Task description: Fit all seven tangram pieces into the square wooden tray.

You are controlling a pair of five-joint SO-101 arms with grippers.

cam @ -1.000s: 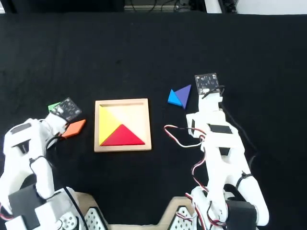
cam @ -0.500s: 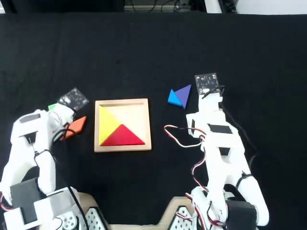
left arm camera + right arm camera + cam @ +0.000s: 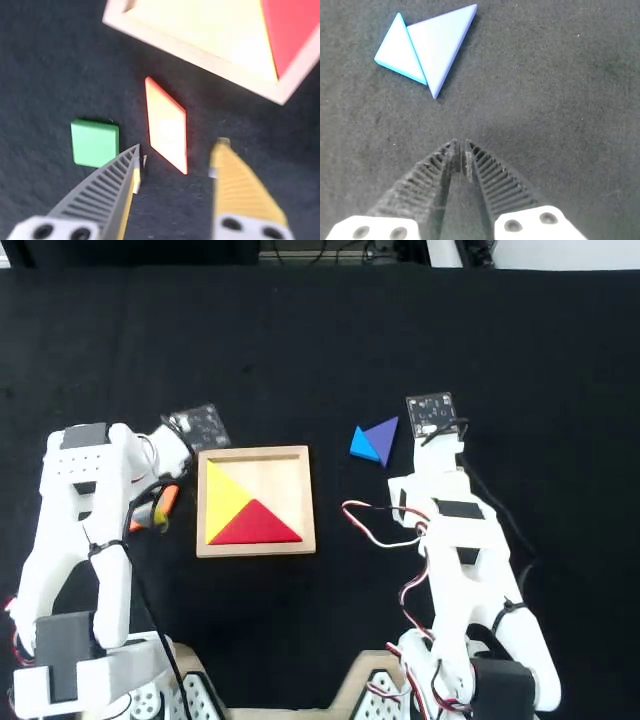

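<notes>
The square wooden tray [image 3: 256, 551] holds a yellow triangle [image 3: 226, 494] and a red triangle [image 3: 257, 524]. My left gripper [image 3: 177, 154] is open just left of the tray, above the cloth. An orange parallelogram [image 3: 167, 125] lies ahead of its fingers, with a green square [image 3: 95, 142] beside one fingertip. The tray's corner [image 3: 200, 64] is beyond them. In the high view the arm covers most of the orange parallelogram [image 3: 166, 498]. My right gripper [image 3: 460, 148] is shut and empty, right of the tray. A blue triangle [image 3: 399, 50] and a purple triangle [image 3: 441, 42] touch ahead of it.
Black cloth covers the whole table [image 3: 320, 340]. The blue triangle [image 3: 362, 444] and purple triangle [image 3: 384, 435] lie between the tray and the right arm [image 3: 450, 520]. A red and white cable [image 3: 370, 525] loops beside that arm. Both arm bases stand at the near edge.
My left arm has swung right and toward the tray, so its wrist now sits by the tray's far left corner and hides the green square in the high view. The right arm has not moved.
</notes>
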